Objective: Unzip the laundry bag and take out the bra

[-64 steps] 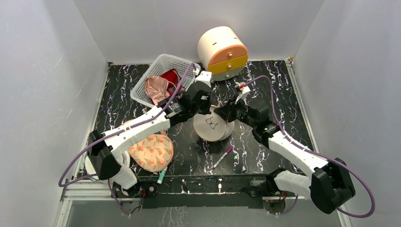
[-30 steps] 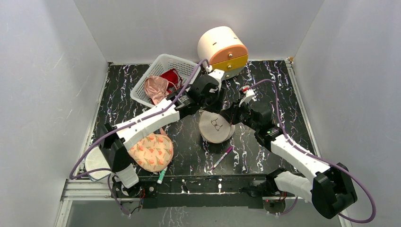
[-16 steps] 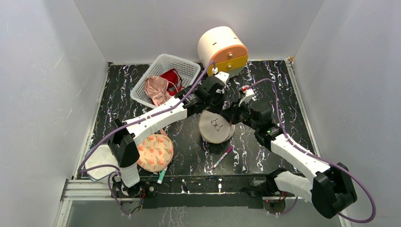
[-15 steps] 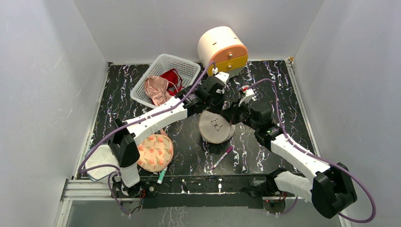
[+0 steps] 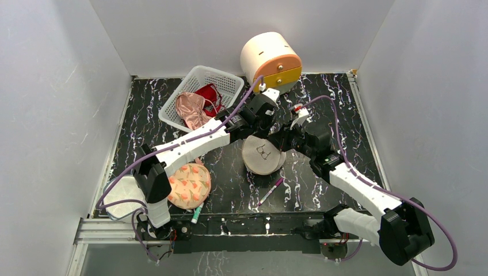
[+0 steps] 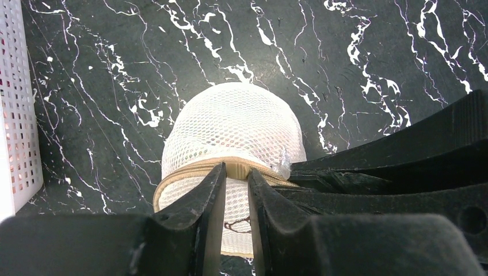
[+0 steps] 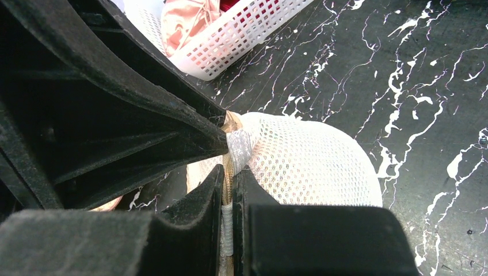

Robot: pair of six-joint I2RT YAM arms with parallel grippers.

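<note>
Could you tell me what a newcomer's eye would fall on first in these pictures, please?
First comes the small round beige-white mesh laundry bag at mid-table, where both arms meet. The right gripper pinches its zip rim, and the left gripper holds its fingers narrowly apart astride the beige zip band. Behind stand a cream-and-orange drum-shaped drawer cabinet and, to its left, a white plastic lattice basket holding a pink garment and a red garment.

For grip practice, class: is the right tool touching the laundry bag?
Touching. The right wrist view shows the right tool clamped on the zip edge of the laundry bag.
</note>
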